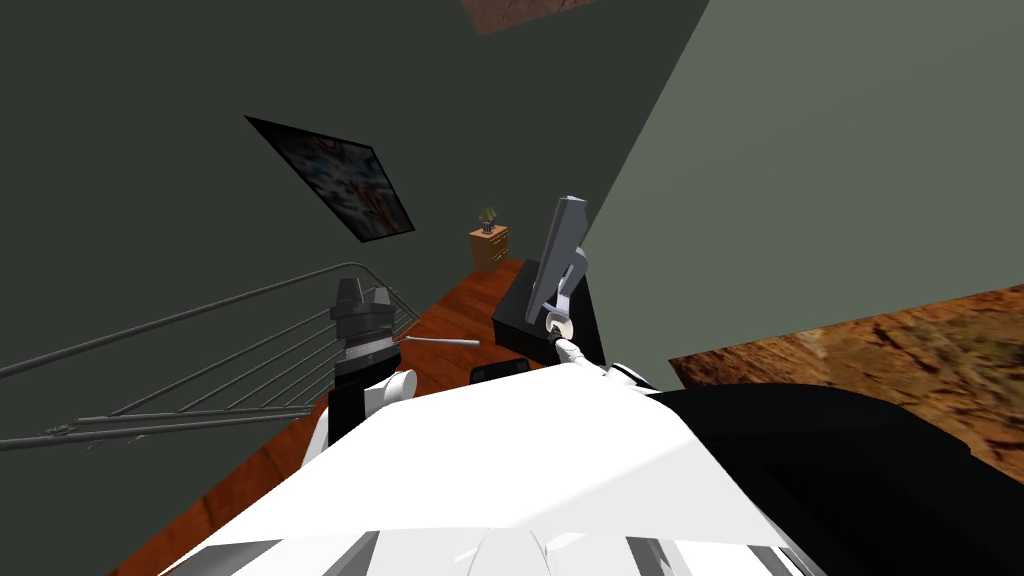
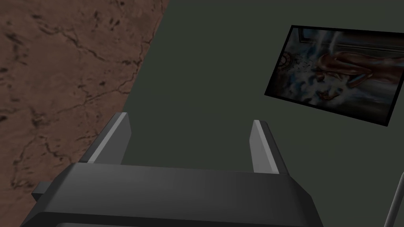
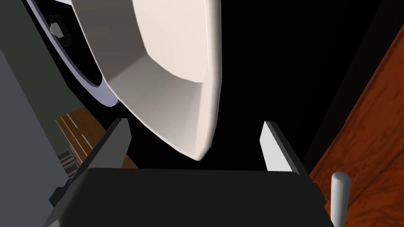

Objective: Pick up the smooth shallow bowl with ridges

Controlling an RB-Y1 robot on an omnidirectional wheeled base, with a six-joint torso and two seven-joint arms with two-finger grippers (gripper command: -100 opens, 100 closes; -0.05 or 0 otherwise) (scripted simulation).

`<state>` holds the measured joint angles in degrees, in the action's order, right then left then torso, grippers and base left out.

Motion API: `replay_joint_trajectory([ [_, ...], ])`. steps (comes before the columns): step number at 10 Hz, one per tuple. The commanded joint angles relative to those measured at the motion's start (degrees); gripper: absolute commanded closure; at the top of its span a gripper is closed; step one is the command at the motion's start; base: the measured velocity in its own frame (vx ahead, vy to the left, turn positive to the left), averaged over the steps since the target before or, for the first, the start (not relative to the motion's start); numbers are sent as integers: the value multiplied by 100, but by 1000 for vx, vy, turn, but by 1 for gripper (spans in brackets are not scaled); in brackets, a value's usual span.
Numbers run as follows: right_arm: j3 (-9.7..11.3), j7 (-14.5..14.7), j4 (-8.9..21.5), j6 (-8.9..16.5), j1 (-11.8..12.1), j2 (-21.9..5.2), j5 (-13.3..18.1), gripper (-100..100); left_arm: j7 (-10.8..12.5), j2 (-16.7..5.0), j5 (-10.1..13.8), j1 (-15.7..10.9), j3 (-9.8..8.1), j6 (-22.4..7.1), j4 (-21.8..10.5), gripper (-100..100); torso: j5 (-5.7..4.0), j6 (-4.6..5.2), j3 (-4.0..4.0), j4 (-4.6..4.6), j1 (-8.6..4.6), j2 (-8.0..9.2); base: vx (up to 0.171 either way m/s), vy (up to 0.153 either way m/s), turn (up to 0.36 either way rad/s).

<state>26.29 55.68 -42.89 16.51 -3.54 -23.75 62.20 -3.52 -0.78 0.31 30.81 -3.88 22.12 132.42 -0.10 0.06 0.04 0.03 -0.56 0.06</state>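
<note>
Two grippers, both spread: right gripper [image 3: 195, 122] straddles the edge of the white bowl [image 3: 169, 71], fingers clear of it; left gripper [image 2: 190, 118] sits beside the railing [image 1: 200, 330].

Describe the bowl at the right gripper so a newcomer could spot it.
Start at the black cabinet on the red-brown floor by the grey-green wall. On its black top, just in front of the open fingers of the right gripper, is the bowl. It is off-white and shallow with flat angled walls, unlike the pale bluish round rim behind it.
</note>
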Motion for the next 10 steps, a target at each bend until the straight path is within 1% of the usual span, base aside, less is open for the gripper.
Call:
replay_joint_trajectory([
  [1, -2, -5, 118, 160, -79, 185, 50, -100, 0, 0, 0, 0, 0, 0, 0, 0, 0, 0, 0, 0, 0, 0, -11, -127, 85],
  [2, -2, -5, 118, 160, -79, 185, 50, -100, 0, 0, 0, 0, 0, 0, 0, 0, 1, 2, 0, 0, 7, 0, -6, -72, -1],
  [3, -11, -26, 214, 280, -138, 344, 110, -100, 0, 1, 0, 1, 0, 0, 0, 0, 4, 2, -1, -1, 25, -2, -11, -76, 48],
  [4, -15, -36, 262, 340, -168, 423, 140, -100, 0, 1, 0, 0, 0, 0, 0, 0, 5, 1, -1, 0, 26, -2, -16, -85, 81],
  [5, -11, 26, 216, 287, -156, 358, 56, -100, 0, 1, 0, 0, 0, 0, 0, 0, 5, 1, 0, 0, 26, 0, -7, -37, 20],
  [6, -11, 26, 224, 304, -163, 370, 60, 100, 0, 1, 0, 1, 1, 0, 0, 0, 8, 3, -1, -1, 39, -2, -2, -6, -2],
  [10, -4, 36, 217, 298, -170, 366, 69, 100, 0, 1, 0, 1, 1, 0, 0, 0, 9, 10, -9, -7, 51, -12, 1, -1, 4],
])
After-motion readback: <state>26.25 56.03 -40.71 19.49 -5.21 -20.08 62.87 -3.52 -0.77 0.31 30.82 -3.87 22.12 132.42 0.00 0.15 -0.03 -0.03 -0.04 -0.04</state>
